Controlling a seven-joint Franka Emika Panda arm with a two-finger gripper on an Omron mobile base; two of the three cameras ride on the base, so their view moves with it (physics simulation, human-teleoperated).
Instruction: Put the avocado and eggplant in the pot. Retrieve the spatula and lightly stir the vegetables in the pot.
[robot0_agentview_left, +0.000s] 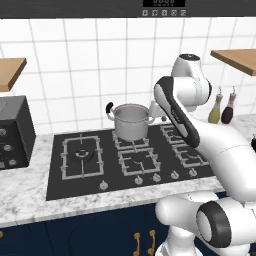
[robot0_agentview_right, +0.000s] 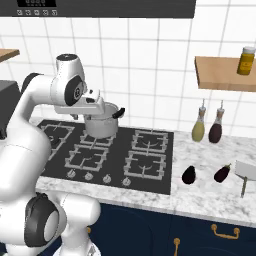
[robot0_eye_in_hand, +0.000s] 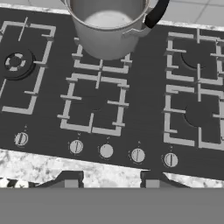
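Your two-finger gripper (robot0_eye_in_hand: 112, 180) hangs over the front edge of the black gas hob (robot0_eye_in_hand: 144, 94), its two dark fingertips (robot0_eye_in_hand: 70, 178) standing apart with nothing between them, so the jaws are partly spread and empty. Under the tips you see the marble-patterned counter (robot0_eye_in_hand: 39, 168) and, just beyond them, the row of round hob knobs (robot0_eye_in_hand: 106, 151).

Ahead of the gripper, on a rear burner, stands the shiny steel cylindrical pot with black loop handles (robot0_eye_in_hand: 109, 30); what you can see of its inside looks bare. From the right base camera the hand sits just in front of that pot (robot0_agentview_right: 101, 121), and in the left base camera the pot (robot0_agentview_left: 131, 121) shows beside the arm's forearm.

Well off to the gripper's right, on the counter past the hob, lies the small dark purple glossy eggplant (robot0_agentview_right: 222, 173). Near it sits a dark rounded avocado (robot0_agentview_right: 188, 175). Further right, the slim pale grey spatula lies on the counter.
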